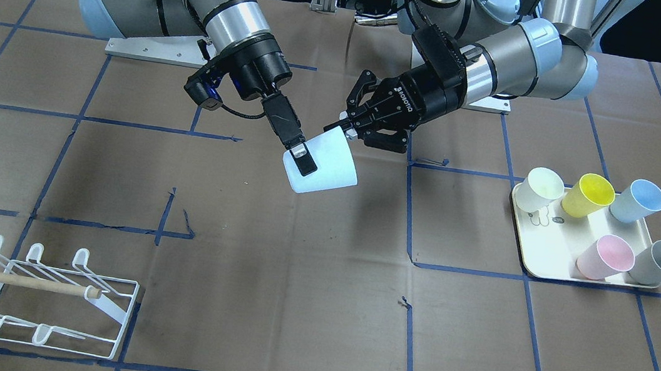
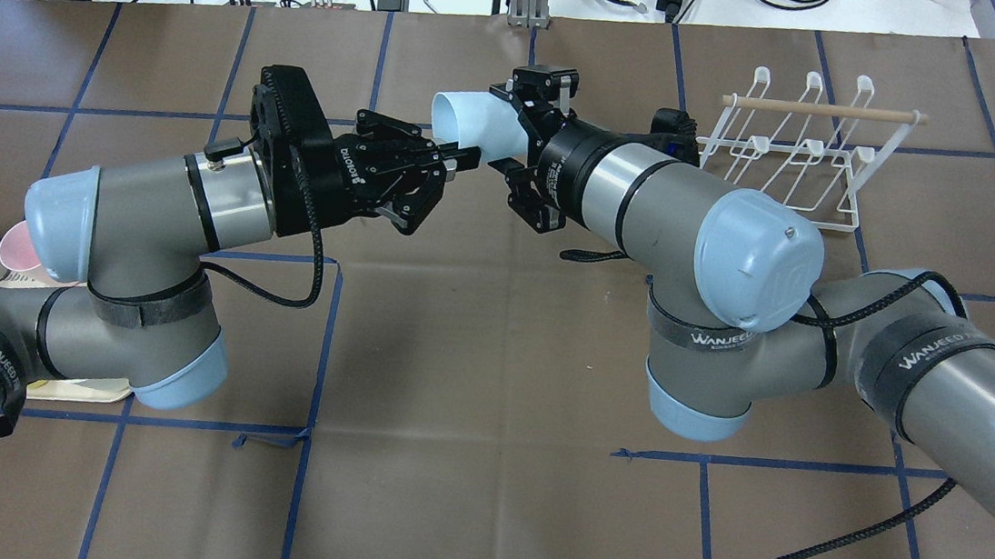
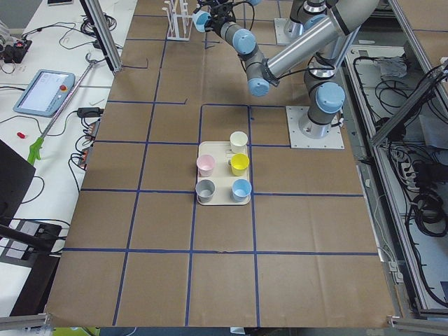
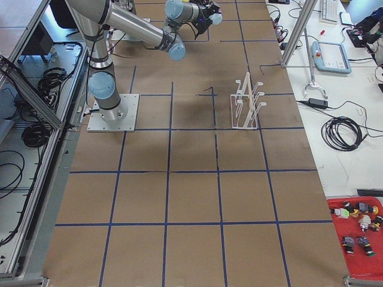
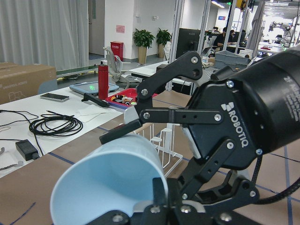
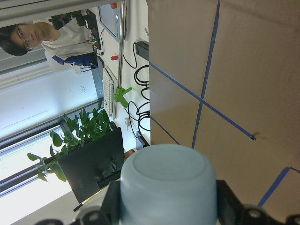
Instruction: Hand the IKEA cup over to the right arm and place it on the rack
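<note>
Big picture first: the table [image 1: 290, 306] lies well below this exchange, so any slip means a drop and a roll. The rack [image 1: 35, 283] waits well apart from the handover, and that long carry will test the hold. Now the pale blue cup [image 1: 330, 163], hanging mid-air between both tools. The right gripper [image 1: 303, 158] is clamped across its base end, while the left gripper [image 1: 365, 136] has its jaws spread, straddling the rim. Watch that rim: pull the left away crooked and a finger [image 2: 464, 156] catches the lip, twisting the cup out of a smooth, tapered grip.
</note>
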Controlling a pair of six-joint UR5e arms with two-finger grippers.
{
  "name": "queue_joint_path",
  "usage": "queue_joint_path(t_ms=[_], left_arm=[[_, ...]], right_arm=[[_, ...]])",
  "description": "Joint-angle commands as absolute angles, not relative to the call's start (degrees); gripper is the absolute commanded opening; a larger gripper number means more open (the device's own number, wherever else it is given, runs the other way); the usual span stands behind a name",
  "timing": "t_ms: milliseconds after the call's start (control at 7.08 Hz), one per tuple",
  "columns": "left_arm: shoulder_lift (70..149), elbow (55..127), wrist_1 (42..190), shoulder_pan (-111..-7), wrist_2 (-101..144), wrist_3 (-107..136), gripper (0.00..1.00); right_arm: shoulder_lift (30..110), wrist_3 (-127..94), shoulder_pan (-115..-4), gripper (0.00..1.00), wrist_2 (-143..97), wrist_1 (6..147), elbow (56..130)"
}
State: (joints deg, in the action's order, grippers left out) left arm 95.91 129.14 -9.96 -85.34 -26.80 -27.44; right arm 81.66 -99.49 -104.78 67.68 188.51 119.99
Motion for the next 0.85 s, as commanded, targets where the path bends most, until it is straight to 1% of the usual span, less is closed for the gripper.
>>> queue_joint_path(t_ms=[0,141,283,424,707], left_arm=[[95.8,129.0,-10.0,-85.3,-27.2,-27.4,0.54],[95.7,129.0,-10.0,-85.3,-27.1,-25.2,0.76],[95.7,129.0,-10.1,-85.3,-26.8,-24.2,0.89],[95.6,129.0,-10.1,-85.2,-26.7,-23.8,0.98],[95.4,128.9,-10.1,-83.1,-27.1,-23.6,0.99]], right_arm=[[81.7,-99.5,-104.8,0.36,67.6,188.5,120.0],[81.7,-99.5,-104.8,0.33,67.4,188.6,120.0],[81.7,-99.3,-104.8,0.30,67.4,188.6,119.9],[81.6,-99.1,-104.7,0.28,67.5,188.8,119.7],[80.4,-98.0,-103.5,0.25,67.6,189.1,117.0]])
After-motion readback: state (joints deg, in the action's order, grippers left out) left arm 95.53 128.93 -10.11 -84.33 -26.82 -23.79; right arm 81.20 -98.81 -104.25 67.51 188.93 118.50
